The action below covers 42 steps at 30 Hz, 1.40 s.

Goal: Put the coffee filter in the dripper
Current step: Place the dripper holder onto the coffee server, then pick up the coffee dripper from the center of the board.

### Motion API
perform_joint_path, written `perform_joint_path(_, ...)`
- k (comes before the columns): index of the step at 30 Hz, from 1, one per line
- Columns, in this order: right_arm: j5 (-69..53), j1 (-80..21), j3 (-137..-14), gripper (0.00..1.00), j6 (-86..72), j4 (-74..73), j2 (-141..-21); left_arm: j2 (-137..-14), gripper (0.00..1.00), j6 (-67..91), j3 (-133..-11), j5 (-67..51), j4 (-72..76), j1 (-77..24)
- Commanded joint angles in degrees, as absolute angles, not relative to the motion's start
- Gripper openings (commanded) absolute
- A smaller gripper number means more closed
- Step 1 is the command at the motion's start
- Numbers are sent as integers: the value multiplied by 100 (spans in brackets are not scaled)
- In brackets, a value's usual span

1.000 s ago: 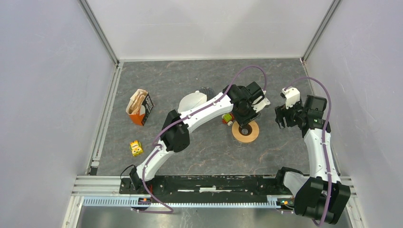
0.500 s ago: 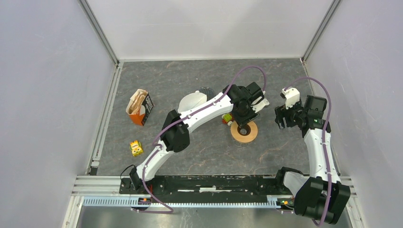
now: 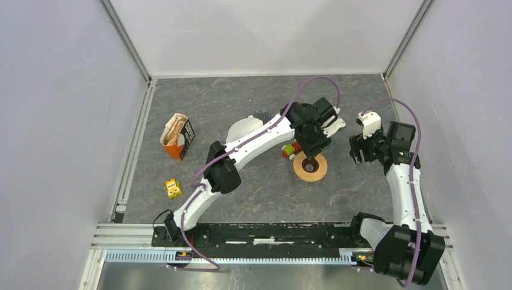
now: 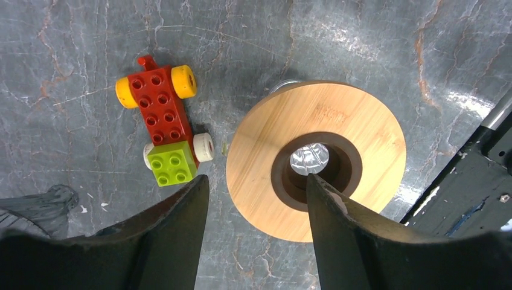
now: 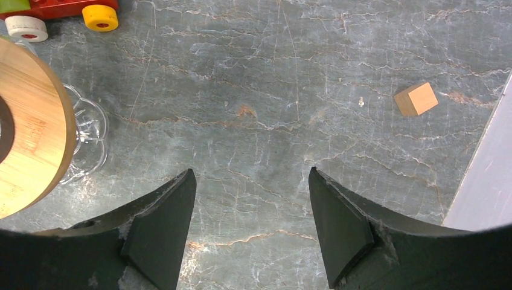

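**Left gripper open over dripper; filter well apart, at the carton**

Top view: the left arm is reaching across the table. The left gripper (image 3: 313,151) is hanging directly over the dripper (image 3: 311,167), which is sitting right of centre on the table (image 3: 241,193).

Left wrist view: the fingers (image 4: 169,241) are standing apart. The dripper's wooden ring is lying below and between them, with the dark centre hole facing up and glass glinting inside it. The left-hand finger is showing a strip of bare table between itself and the ring's rim. The other finger's tip is overlapping the hole in this view; I cannot tell whether it is touching. Nothing is clamped.

A brick toy car (image 4: 163,121), red with a green block and yellow and white wheels, is lying just beside the ring, not touching it.

Right gripper (image 5: 252,172): the jaws are spread wide over bare table, holding nothing, just right of the dripper. The ring and its clear glass are showing at the left edge of the right wrist view. A small wooden cube (image 5: 416,98) is lying near the wall.

Coffee filter (image 3: 174,125): pale brown paper is showing in the open top of an orange carton (image 3: 181,142) at the table's left, well apart from the dripper. The identification is tentative.

Also on the table: a yellow block (image 3: 173,188) and a white rounded object (image 3: 243,128), partly hidden by the left arm.
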<state>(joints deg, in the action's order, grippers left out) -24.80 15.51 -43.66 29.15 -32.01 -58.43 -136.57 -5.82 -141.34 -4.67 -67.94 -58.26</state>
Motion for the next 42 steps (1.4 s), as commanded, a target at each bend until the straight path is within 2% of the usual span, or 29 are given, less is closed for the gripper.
perform_joint_path(1, -2574, 1578, -4440, 76, 2988, -3143, -5774, -13697, 67, -648, -14694, -456, -7075, -5796)
perform_joint_path(11, -3460, 1243, -5305, 76, 2645, -2803, -6451, -12845, 69, -1068, -15287, -156, -7587, -5510)
perform_joint_path(16, -3212, 249, -5896, 76, 2069, -2289, -7032, -12456, 71, -1386, -16053, 323, -7767, -5500)
perform_joint_path(21, -2892, -633, -6409, 76, 1650, -1816, -7583, -12667, 80, -1371, -17544, 393, -8819, -5233)
perform_joint_path(26, -2536, -1360, -6783, 76, 1601, -1592, -7989, -12093, 82, -1298, -17200, 280, -8942, -4766)
perform_joint_path(32, -2411, -1744, -6812, 76, 1631, -1573, -8123, -11581, 92, -1067, -16673, -52, -8817, -4565)
perform_joint_path(36, -2328, -1758, -6639, 76, 1729, -1567, -7953, -11343, 100, -936, -16137, -679, -8865, -4632)
perform_joint_path(42, -2135, -1758, -6328, 76, 1892, -1510, -7650, -11002, 100, -755, -15065, -1869, -8989, -4691)
